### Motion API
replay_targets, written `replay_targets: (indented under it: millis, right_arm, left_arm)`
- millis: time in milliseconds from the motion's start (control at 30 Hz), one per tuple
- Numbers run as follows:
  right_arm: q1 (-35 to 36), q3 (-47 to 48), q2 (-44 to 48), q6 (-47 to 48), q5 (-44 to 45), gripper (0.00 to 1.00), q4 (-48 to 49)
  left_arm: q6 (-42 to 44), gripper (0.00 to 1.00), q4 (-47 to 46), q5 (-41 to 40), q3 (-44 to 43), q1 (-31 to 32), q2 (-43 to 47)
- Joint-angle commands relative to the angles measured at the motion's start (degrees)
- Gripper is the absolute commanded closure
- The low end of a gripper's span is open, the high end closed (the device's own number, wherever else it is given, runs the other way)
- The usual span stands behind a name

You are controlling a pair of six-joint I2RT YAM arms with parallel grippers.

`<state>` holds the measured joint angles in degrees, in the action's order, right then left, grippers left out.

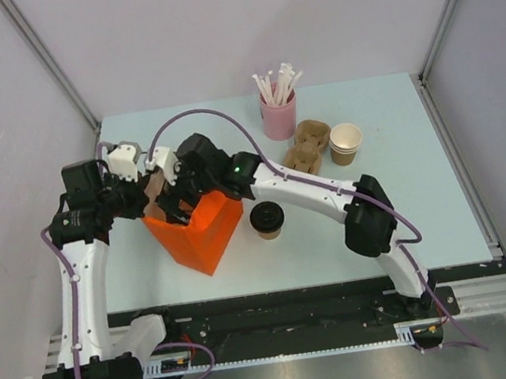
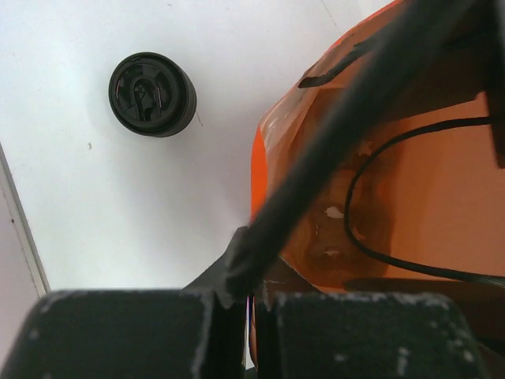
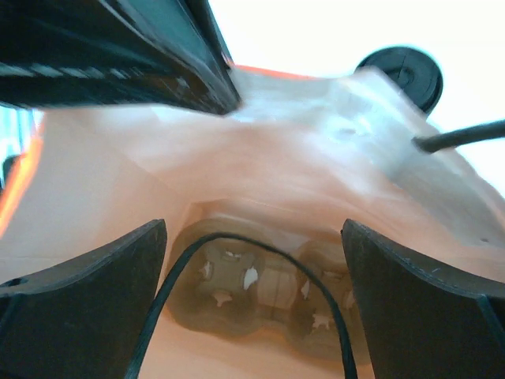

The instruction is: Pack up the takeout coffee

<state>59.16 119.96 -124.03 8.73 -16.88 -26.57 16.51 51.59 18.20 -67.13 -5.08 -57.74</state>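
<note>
The takeout coffee (image 1: 266, 218), a small brown cup with a black lid, stands on the table just right of the orange paper bag (image 1: 205, 239). Its lid shows in the left wrist view (image 2: 151, 93) and in the right wrist view (image 3: 402, 73). My left gripper (image 1: 155, 201) is shut on the bag's left rim (image 2: 260, 181) and holds the bag open. My right gripper (image 1: 186, 182) is open and empty over the bag's mouth (image 3: 254, 230). A brown pulp cup carrier (image 3: 268, 292) lies at the bottom of the bag.
A pink cup of white straws (image 1: 278, 111) stands at the back. A second pulp carrier (image 1: 308, 147) and stacked paper cups (image 1: 346, 143) sit to its right. The table (image 1: 423, 194) ends near the arm bases.
</note>
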Motion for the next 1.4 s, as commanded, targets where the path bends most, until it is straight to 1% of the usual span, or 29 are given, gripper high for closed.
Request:
replay_targets:
  millis: [0,200,433,600,700,733,767,800,833,900,933,967,1000,1033,1067,1100,1133,1233,1333,1367]
  right_arm:
    - [-0.4,-2.8,7.5,-2.6,-1.4,0.02,9.9]
    - [-1.4,-2.4,7.6,-6.0,-2.6,0.0,12.1]
    - [-1.3,-2.4,10.9,-5.3,-2.9,0.01,14.2]
    - [-1.3,-2.3,14.5,-3.6,-3.3,0.07,11.4]
    - [-0.8,-1.7,15.6,-4.1,3.2,0.08,7.5]
    - [-0.6,-1.5,15.5,-3.6,10.3,0.08,5.1]
    - [-0.2,-1.2,15.0,-3.1,13.4,0.09,3.7]
    - [-0.4,-0.8,14.6,-2.5,16.1,0.09,2.1]
    - [-0.7,1.4,13.6,-0.9,15.8,0.1,-1.5]
    - [-1.3,4.6,10.0,2.1,11.8,0.16,-5.9]
    - [-1.3,8.4,8.6,5.2,11.4,0.18,-10.6]
    - [-1.2,10.9,5.3,6.6,11.1,0.24,-12.9]
    - [-0.7,12.9,3.8,7.8,11.9,0.27,-16.6]
    - [-0.4,15.1,2.4,9.1,12.2,0.31,-18.1]
    - [-0.2,18.4,0.0,10.6,12.5,0.33,-19.2]
    - [-0.1,19.2,-0.7,11.0,13.4,0.33,-19.5]
    - [0.0,19.5,-1.1,11.3,13.5,0.33,-19.2]
    - [-0.4,18.6,-1.5,11.8,13.7,0.41,-16.8]
    - [-0.7,17.9,-1.3,11.7,13.6,0.61,-15.6]
    - [-0.8,17.3,-1.0,11.7,12.5,0.77,-15.4]
  left_arm:
    - [0.8,1.0,0.0,-0.4,-1.7,0.3,0.6]
    - [0.9,1.0,0.0,-0.4,-1.9,0.7,0.5]
    - [0.3,1.0,0.0,0.3,-1.9,0.9,0.4]
    - [-1.1,1.0,0.0,1.1,-2.6,0.8,0.6]
    - [-2.8,1.0,0.0,1.3,-2.6,0.9,0.5]
    - [-3.6,1.0,0.0,1.6,-2.7,0.9,0.6]
    - [-3.9,1.0,0.0,1.8,-2.7,1.0,0.8]
    - [-4.0,1.0,0.0,2.1,-2.6,0.9,0.9]
    - [-3.9,1.0,0.0,2.5,-2.5,1.0,0.9]
    - [-3.4,1.0,0.0,2.5,-2.6,1.0,0.9]
    - [-3.3,0.99,0.0,2.3,-2.6,1.0,0.8]
    - [-3.2,1.0,-0.1,2.3,-2.6,1.0,0.8]
    - [-3.1,1.0,0.1,2.3,-2.7,1.0,0.8]
    - [-3.2,1.0,0.1,2.2,-2.7,1.0,0.8]
    - [-3.1,0.99,0.1,2.3,-2.7,1.2,0.7]
    - [-3.1,1.0,0.1,2.2,-2.8,1.1,0.8]
    - [-3.1,0.99,0.1,2.3,-2.7,1.3,0.7]
    - [-3.1,1.0,0.0,2.2,-2.8,1.3,0.7]
    - [-3.2,0.99,0.1,2.0,-2.7,1.4,0.7]
    - [-3.2,1.0,0.2,1.8,-2.7,1.5,0.7]
